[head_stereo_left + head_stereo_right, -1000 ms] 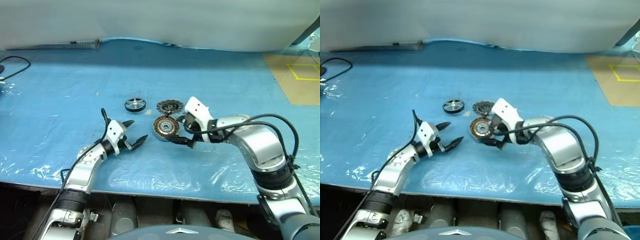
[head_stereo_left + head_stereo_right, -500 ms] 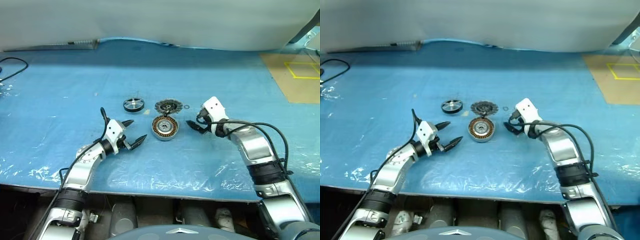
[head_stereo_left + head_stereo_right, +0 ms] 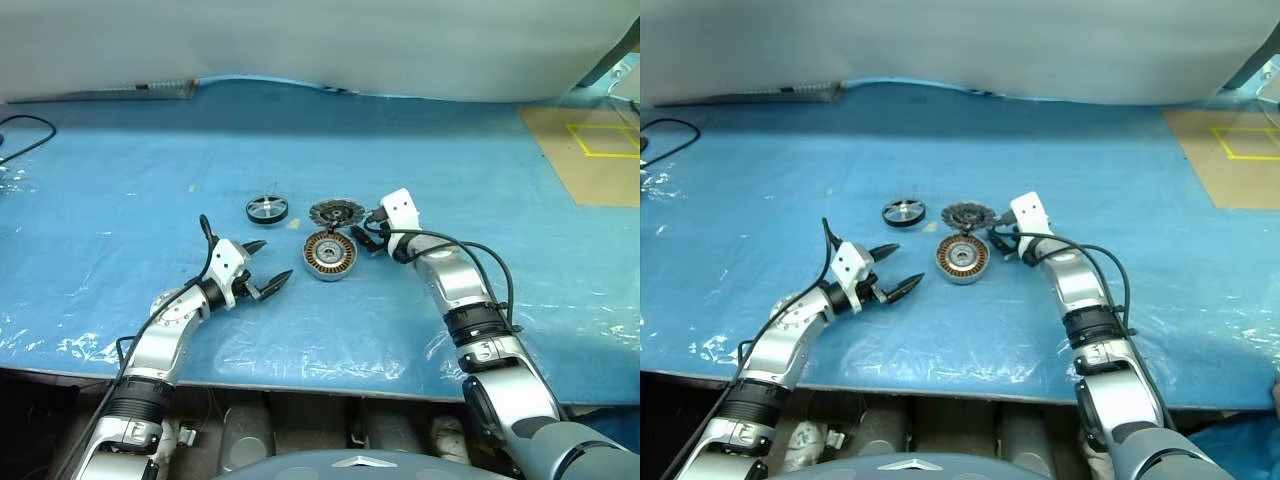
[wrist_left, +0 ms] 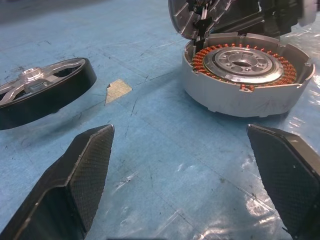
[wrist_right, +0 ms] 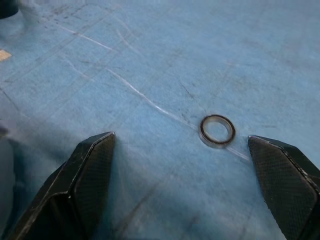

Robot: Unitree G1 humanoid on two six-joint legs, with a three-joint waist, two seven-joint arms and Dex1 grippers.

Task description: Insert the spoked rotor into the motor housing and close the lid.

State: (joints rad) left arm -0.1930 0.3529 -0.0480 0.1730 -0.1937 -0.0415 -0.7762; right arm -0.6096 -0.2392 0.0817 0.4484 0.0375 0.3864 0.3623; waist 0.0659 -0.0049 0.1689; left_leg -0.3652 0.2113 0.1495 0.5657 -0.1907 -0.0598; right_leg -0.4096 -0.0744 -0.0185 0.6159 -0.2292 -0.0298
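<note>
Lying apart on the blue-covered table [image 3: 120, 180], the three parts are not yet assembled: the spoked rotor [image 3: 268, 209] sits farthest to the robot's left, the lid [image 3: 337, 212] is beside it toward the right, and the motor housing [image 3: 331, 254] rests just in front of the lid, its copper windings facing up and its centre empty.

The left gripper [image 3: 268, 265] hovers low over the table with its fingers spread wide and nothing between them, pointed toward the housing, with the rotor off to one side. The right gripper [image 3: 372, 236] is just beside the housing and lid on the right, fingers also spread and empty. In its wrist view a small loose ring [image 5: 217, 130] lies on the sheet between the fingers.

Risks from here, as I judge them: the right gripper is so close to the housing and lid that a careless move could nudge either one out of place. The lid appears to lean on or overlap the housing's far edge in the left wrist view, so bumping one may shift both. The plastic sheet looks slick and wrinkled, so the flat rotor could slide away during a grasp. The small ring could be pushed aside or lost.

No brand, label or legible writing can be seen on any part.
</note>
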